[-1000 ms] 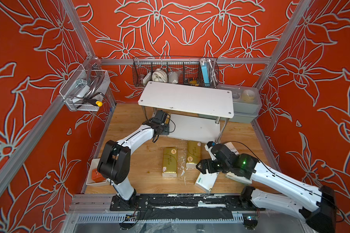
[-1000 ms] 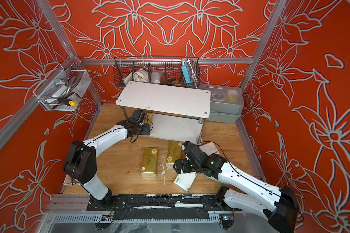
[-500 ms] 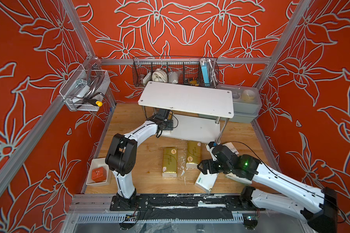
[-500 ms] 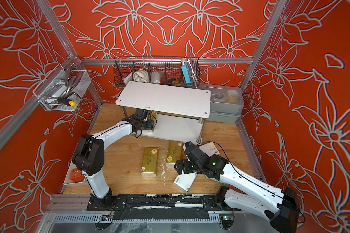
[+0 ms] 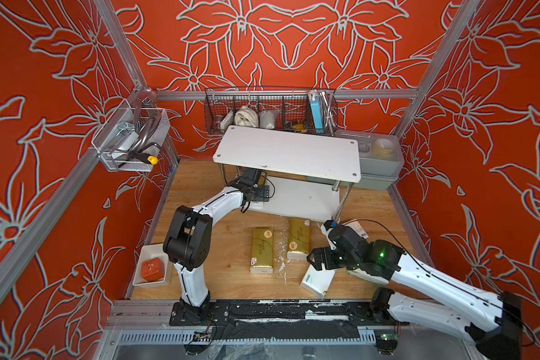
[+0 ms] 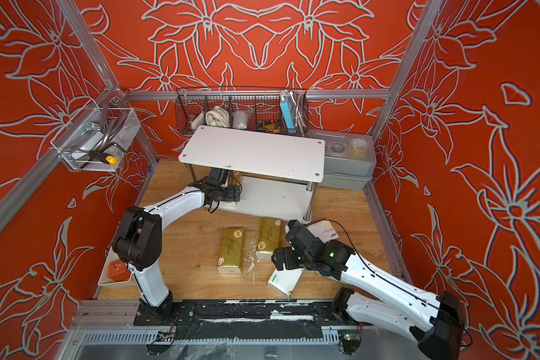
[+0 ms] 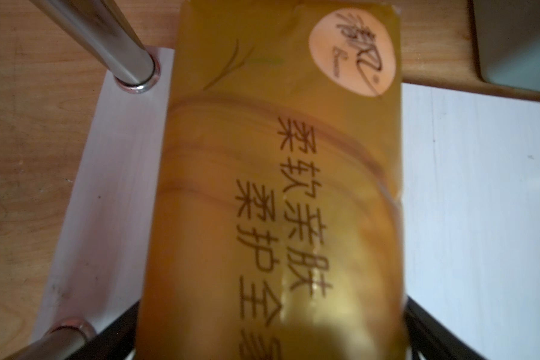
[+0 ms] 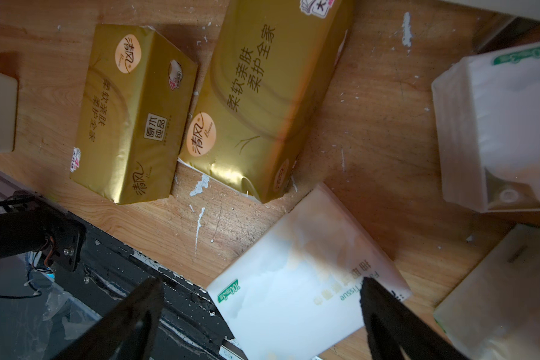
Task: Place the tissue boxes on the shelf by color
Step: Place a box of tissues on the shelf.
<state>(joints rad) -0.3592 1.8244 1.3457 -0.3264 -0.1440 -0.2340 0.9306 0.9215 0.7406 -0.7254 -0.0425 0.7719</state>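
The shelf has a white top board over a lower board. A gold tissue box lies on the lower board's left end. My left gripper reaches in under the top board and stands open, one black finger on each side of that box. Two gold boxes lie on the wooden floor. My right gripper hangs open just above a white, green-trimmed box near the front edge. A second white box and a third lie beside it.
A black wire basket hangs on the back wall and a grey lidded bin stands right of the shelf. A clear tray is on the left wall. A white dish with an orange cube sits front left. A chrome post stands by the left gripper.
My left arm has pushed further in under the top board, its elbow swinging toward the shelf, and its jaws have come open off the gold box. The right arm has barely moved.
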